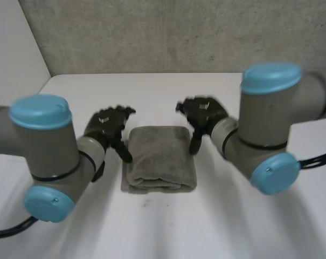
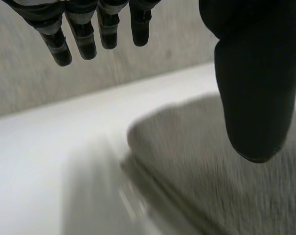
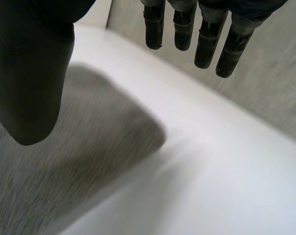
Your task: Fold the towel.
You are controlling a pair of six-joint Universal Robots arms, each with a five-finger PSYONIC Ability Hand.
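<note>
While the grey terry-cloth towel (image 1: 161, 156) is lying as a thick folded rectangle on the white table (image 1: 168, 226), the black left hand (image 1: 108, 127) and black right hand (image 1: 205, 116) are hovering at its side edges, fingers straight, spread and holding nothing. Folding is looking nearly finished; any further fold is calling for a fresh grasp of an edge.

White table before me, grey concrete wall beyond it.
My table (image 1: 163, 232) is plain matt white and runs from my near side to a straight far edge. Behind that edge stands a rough, mottled grey concrete wall (image 1: 168, 32). At the far left a smooth white panel (image 1: 12, 48) slants in beside the concrete. The light falls soft and even across the tabletop.
</note>
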